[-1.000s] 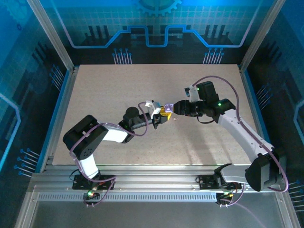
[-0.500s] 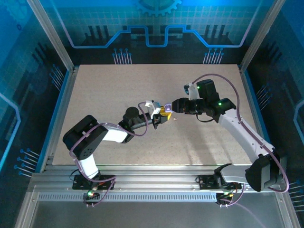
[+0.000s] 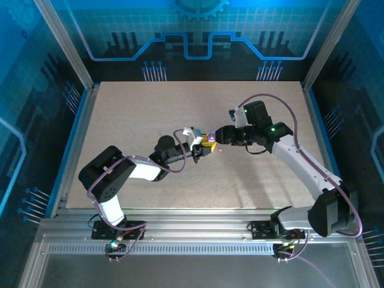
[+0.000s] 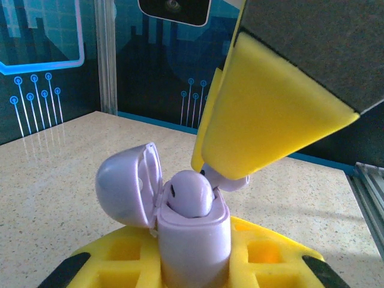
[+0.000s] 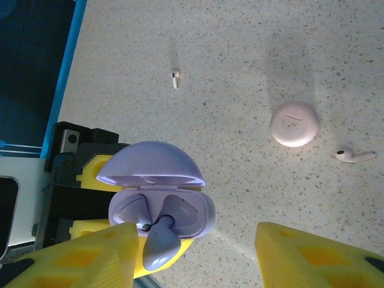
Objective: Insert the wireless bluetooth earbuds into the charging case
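Right arm [image 3: 300, 162]: held almost still over the worktop [image 3: 150, 108] during the last second. Its end effector [image 3: 216, 135] previously stood against the lavender charging case [image 3: 210, 137]. In the top view it still stands against the case and overlaps its right side. The wrist housing and elbow have stayed almost in place. The shoulder link has hardly turned.

speckled beige table [image 3: 150, 108] framed by aluminium rails [image 3: 180, 231], blue circuit-pattern backdrop [image 3: 198, 30] behind
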### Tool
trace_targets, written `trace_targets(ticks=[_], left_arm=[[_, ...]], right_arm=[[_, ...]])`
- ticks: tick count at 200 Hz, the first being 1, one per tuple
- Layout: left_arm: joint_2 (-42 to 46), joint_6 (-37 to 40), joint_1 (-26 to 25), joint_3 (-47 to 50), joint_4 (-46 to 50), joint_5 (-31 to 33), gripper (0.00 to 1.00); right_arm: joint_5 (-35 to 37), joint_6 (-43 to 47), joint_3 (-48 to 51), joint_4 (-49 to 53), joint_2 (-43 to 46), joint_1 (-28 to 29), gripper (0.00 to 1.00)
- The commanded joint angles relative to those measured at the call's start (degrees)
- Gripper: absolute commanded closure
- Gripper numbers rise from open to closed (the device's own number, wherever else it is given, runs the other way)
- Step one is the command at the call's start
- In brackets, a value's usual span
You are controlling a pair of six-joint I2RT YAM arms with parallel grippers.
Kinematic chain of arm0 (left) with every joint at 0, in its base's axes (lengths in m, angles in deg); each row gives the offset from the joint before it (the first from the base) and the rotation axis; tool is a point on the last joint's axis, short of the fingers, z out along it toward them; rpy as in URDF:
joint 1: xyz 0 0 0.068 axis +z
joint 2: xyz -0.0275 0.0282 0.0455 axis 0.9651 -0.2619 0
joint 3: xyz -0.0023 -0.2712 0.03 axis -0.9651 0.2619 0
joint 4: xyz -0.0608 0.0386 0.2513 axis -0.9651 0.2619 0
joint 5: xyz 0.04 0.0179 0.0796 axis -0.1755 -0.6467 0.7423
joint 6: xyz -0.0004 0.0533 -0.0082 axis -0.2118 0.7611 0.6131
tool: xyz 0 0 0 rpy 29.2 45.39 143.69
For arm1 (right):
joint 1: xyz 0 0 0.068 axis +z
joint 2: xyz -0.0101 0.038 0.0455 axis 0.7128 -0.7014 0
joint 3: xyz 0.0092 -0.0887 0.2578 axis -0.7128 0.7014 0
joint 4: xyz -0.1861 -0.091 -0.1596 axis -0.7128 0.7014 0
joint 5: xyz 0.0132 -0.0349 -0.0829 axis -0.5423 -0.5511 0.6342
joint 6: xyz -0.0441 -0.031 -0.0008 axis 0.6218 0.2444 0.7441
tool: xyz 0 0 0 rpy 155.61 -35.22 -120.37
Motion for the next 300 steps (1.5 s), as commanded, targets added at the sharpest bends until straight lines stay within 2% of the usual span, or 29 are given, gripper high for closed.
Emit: trace_targets(ticks=[1, 86, 153, 184, 231, 250, 280, 300], left_arm=[[1.9, 0.5, 0.1, 0.3, -2.1, 0.7, 0.90], [2.2, 0.3, 0.2, 0.1, -2.2, 0.3, 0.91], [2.8, -0.4, 0.2, 0.1, -2.5, -1.1, 0.91], [3.3, -1.6, 0.2, 0.5, -4.2, -3.8, 0.91], [5.5, -3.0, 0.1, 0.8, -4.4, -8.6, 0.91], [7.0, -3.4, 0.1, 1.2, -4.4, -9.9, 0.91], [9.3, -3.9, 0.1, 1.9, -4.0, -12.0, 0.91], [10.3, -4.2, 0.2, 2.5, -4.0, -13.1, 0.91]], right_arm=[[1.6, 0.9, -1.2, 1.7, 0.0, 0.4, 0.46], [2.5, 0.1, 1.5, -0.1, 2.7, -1.8, 0.48], [-4.7, 1.5, 5.5, -8.2, 7.3, -3.0, 0.47], [-7.3, 6.2, 10.0, -14.1, 13.1, -4.5, 0.46], [-10.3, 15.4, 10.0, -12.2, 17.8, -7.0, 0.44], [-15.7, 17.9, 10.6, -13.9, 19.3, -8.7, 0.40], [-22.6, 28.3, 6.8, -5.6, 19.4, -9.6, 0.34], [-25.9, 35.6, 7.2, -3.5, 19.9, -10.0, 0.35]])
